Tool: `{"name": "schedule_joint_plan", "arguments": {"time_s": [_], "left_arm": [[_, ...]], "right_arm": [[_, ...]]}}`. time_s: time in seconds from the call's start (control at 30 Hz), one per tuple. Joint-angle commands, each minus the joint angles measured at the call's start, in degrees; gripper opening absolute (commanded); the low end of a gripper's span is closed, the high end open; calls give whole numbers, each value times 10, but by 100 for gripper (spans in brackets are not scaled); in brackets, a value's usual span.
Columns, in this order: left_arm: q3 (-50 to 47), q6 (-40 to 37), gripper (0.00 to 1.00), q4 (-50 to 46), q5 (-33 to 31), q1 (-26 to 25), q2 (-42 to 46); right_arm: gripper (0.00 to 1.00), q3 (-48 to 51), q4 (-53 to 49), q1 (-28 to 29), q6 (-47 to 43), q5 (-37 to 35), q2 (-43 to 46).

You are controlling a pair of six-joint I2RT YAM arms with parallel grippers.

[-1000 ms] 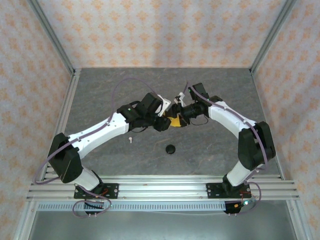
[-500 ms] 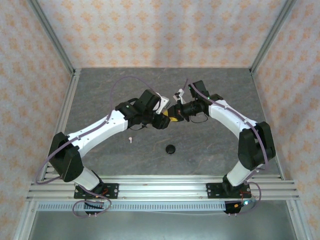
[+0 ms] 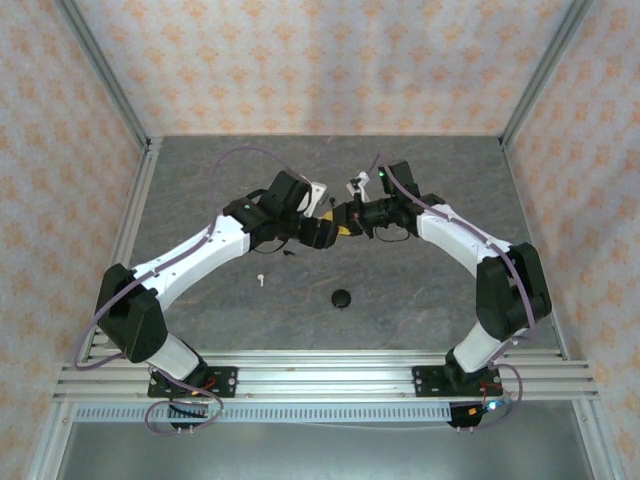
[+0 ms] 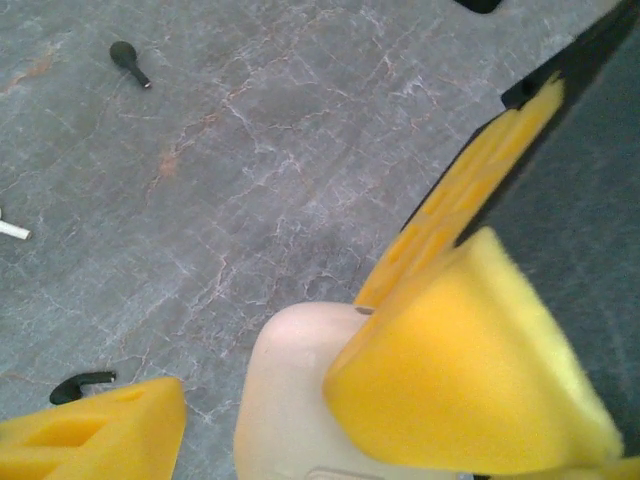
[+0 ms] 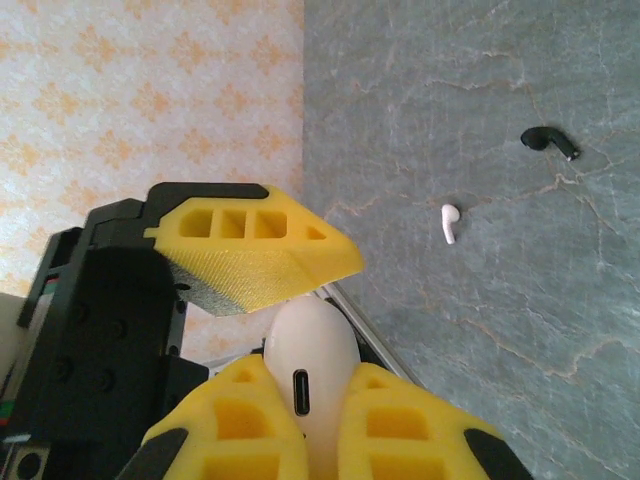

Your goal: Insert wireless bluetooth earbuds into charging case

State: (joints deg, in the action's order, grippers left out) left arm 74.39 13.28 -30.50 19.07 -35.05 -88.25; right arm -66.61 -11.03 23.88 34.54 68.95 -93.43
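At table (image 3: 200, 180) centre, the two arms meet tip to tip. Right gripper (image 5: 315, 425) is clamped tight on the white case (image 5: 308, 350), one finger on each side, with the port end facing its wrist camera. Left gripper (image 3: 325, 228) stands wide: one pad (image 4: 470, 380) is at the case, the other is clear of it with a gap. Lid state cannot be told. Black round object (image 3: 343, 297) lies alone nearer the bases. Three earbuds lie loose on the table: white earbud (image 5: 449, 222) and two black earbuds (image 5: 548, 142), apart from each other.
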Motion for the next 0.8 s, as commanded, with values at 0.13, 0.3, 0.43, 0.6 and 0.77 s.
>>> {"name": "schedule_joint_plan", "arguments": {"time_s": [0.13, 0.3, 0.43, 0.6, 0.77], "left_arm": [[-26, 168, 79, 87, 4, 76, 91], [-34, 269, 78, 124, 61, 125, 121], [-103, 354, 75, 263, 91, 141, 157], [-166, 446, 71, 417, 110, 143, 163], [-173, 486, 70, 483, 129, 137, 141]], "right_arm": [[0, 51, 139, -28, 90, -42, 48], [0, 73, 273, -41, 177, -71, 68], [0, 89, 419, -41, 275, -86, 63], [0, 90, 470, -41, 310, -96, 66], [0, 78, 451, -40, 297, -91, 75]]}}
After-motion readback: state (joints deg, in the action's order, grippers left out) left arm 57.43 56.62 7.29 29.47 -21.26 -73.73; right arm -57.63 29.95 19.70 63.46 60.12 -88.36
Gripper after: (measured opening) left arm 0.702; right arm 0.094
